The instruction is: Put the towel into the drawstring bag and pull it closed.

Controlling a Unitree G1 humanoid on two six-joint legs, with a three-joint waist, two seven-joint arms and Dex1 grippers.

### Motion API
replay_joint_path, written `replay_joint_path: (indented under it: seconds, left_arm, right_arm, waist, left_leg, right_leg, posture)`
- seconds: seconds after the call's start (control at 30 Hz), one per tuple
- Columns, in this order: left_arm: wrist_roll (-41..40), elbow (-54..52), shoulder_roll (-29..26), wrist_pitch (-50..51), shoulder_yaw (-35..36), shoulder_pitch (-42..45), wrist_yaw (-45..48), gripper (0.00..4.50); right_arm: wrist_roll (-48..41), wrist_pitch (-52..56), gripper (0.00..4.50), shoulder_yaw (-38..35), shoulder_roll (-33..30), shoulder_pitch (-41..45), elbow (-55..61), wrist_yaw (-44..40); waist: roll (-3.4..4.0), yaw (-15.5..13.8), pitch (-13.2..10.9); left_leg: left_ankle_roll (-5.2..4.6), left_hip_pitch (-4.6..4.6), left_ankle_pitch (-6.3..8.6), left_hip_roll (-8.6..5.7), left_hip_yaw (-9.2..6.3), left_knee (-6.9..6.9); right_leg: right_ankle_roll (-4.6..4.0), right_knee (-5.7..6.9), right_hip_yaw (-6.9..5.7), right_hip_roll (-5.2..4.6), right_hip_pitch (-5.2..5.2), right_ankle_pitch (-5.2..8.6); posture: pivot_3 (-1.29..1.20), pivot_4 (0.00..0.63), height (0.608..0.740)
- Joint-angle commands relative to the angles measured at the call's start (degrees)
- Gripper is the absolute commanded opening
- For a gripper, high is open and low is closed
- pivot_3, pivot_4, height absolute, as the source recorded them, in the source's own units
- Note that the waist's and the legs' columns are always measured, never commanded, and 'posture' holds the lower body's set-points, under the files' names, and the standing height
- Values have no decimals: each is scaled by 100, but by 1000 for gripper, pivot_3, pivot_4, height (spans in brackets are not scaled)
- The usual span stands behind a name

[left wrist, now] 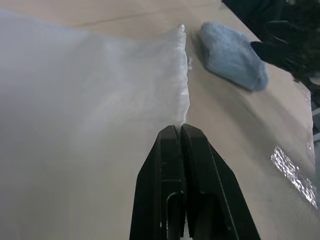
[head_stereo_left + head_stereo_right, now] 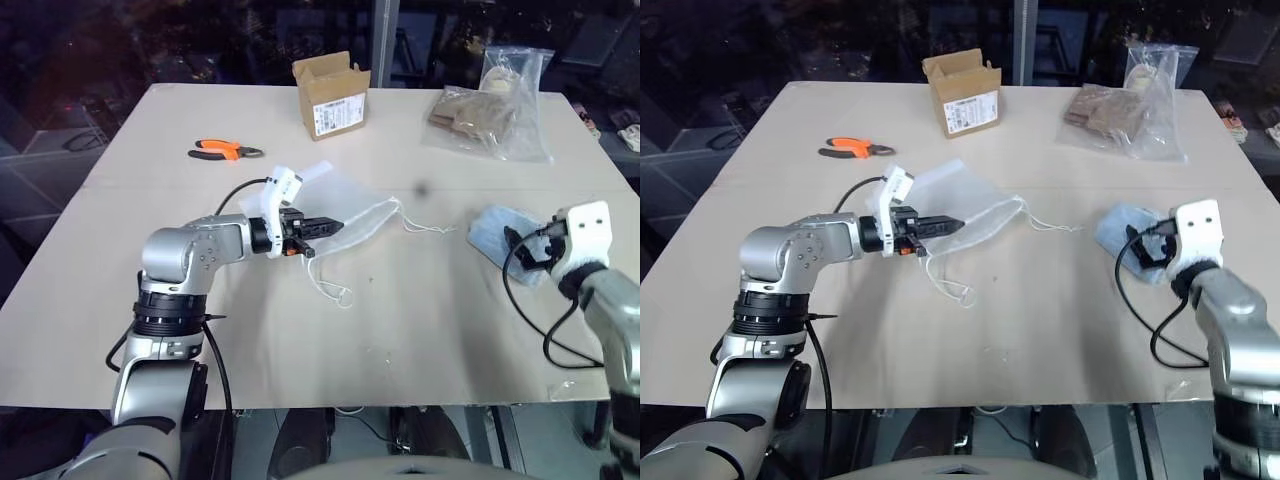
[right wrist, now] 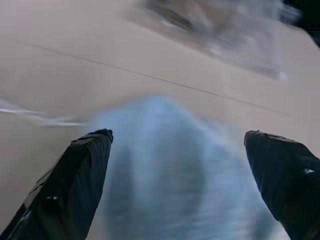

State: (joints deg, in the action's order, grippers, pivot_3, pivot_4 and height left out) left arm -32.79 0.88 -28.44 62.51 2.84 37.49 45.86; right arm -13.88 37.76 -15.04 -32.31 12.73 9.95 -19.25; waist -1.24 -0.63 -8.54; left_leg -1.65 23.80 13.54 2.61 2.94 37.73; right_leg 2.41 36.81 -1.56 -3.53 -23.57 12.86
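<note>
Left claw pinching drawstring bag, label unreadable

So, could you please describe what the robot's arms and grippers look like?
Both arms are silver-grey metal with rounded joints and ribbed black rings, a loose black cable looping along each. Each wrist carries a white housing. The left gripper and right gripper have two tapered black fingers; the left shows a small orange detail.

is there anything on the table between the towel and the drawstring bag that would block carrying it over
Nothing visible does. Between the towel and the drawstring bag lies bare table crossed only by the bag's loose white cords. The left gripper is shut on the bag's edge.
</note>
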Motion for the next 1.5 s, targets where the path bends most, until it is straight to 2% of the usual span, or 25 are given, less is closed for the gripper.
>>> replay_joint_path:
  seconds: [0.03, 0.1, 0.23, 0.33, 0.43, 0.63, 0.8, 0.9, 1.0, 1.1, 1.17, 1.37, 1.5]
  left_arm:
    - [-156, -367, 79, -95, 146, -14, -143, 41]
    - [-193, -476, 118, -83, 195, -50, -247, 41]
    - [-326, -706, 174, 30, 399, -169, -510, 41]
    - [-408, -833, 180, 87, 454, -285, -618, 41]
    - [-507, -896, 225, 166, 488, -359, -711, 41]
    - [-565, -871, 238, 111, 360, -340, -714, 41]
    - [-562, -867, 208, 55, 291, -361, -675, 41]
    - [-579, -917, 210, 51, 311, -406, -698, 41]
    - [-587, -953, 216, 41, 333, -454, -744, 41]
    - [-609, -1007, 227, 30, 344, -525, -768, 41]
    - [-607, -1013, 231, 6, 340, -565, -773, 41]
    - [-624, -1071, 234, -43, 317, -632, -791, 41]
    - [-644, -1136, 252, -55, 332, -681, -844, 41]
  right_arm:
    - [57, 45, 4500, 1, -242, 637, -1347, -200]
    - [-117, 130, 4500, -223, -280, 842, -1526, -226]
    - [-731, 869, 4500, -838, -366, 569, -765, -307]
    - [-1037, 1327, 4500, -941, -368, 109, -105, -424]
    - [-983, 1376, 4500, -727, -291, -88, -43, -386]
    - [-397, 661, 4500, -176, -278, 507, -1657, -324]
    - [64, -140, 4500, 362, -496, 1135, -2811, -619]
    - [251, -675, 4500, 525, -716, 1417, -3015, -851]
    - [177, -631, 4500, 605, -871, 1500, -2841, -1226]
    - [338, -730, 4500, 662, -947, 1705, -3071, -1253]
    - [582, -955, 4500, 859, -996, 2018, -3700, -1306]
    - [1342, -1988, 4500, 1574, -825, 3279, -6530, -1625]
    - [1472, -2002, 4500, 1667, -633, 3609, -7671, -1923]
  waist:
    - [1, 5, 0]
    - [2, 1, -1]
    - [5, -20, -3]
    - [5, -17, -3]
    - [5, 7, -3]
    - [6, 116, -3]
    - [-7, 157, 5]
    - [-8, 158, 5]
    - [-8, 145, 4]
    - [-7, 141, 4]
    - [-6, 156, 2]
    - [-10, 168, 1]
    - [-57, 175, 29]
  left_leg:
    - [0, 0, 0, 0, 2, -3]
    - [0, 2, 0, 0, 3, -7]
    - [0, 5, 0, 0, -6, -16]
    - [0, 7, 1, -4, -6, -17]
    - [0, 4, 1, -5, -7, -17]
    - [-4, -7, -3, -14, -7, -6]
    - [-7, -12, -4, -19, -13, 12]
    - [-9, -10, -4, -23, -12, 22]
    - [-12, -7, -5, -29, -10, 23]
    - [-12, -3, -5, -29, -12, 15]
    - [-12, -2, -5, -29, -9, 7]
    - [-12, -11, -5, -31, -1, 5]
    - [-12, -20, -5, -31, -4, 12]
  right_leg:
    - [0, 0, 1, 1, -1, 0]
    - [1, 0, -2, 1, -2, 0]
    - [7, -3, 2, -1, -5, 2]
    - [15, -6, 2, -7, -4, 5]
    - [15, -4, 3, -7, -3, 6]
    - [13, 2, 27, 4, 3, 5]
    - [13, -1, 132, 74, 20, 5]
    - [14, 0, 160, 85, 20, 4]
    - [21, 0, 174, 85, 19, 1]
    - [23, -1, 174, 85, 15, 1]
    - [23, -2, 178, 85, 9, 1]
    - [22, -3, 188, 87, 12, 1]
    - [16, -3, 194, 90, 24, 4]
  posture:
    - [0, 150, 740]
    - [0, 150, 740]
    - [0, 150, 740]
    - [0, 150, 740]
    - [0, 150, 740]
    - [0, 150, 740]
    - [0, 150, 740]
    - [0, 150, 740]
    - [0, 150, 740]
    - [0, 150, 740]
    - [0, 150, 740]
    - [0, 150, 740]
    - [0, 150, 740]
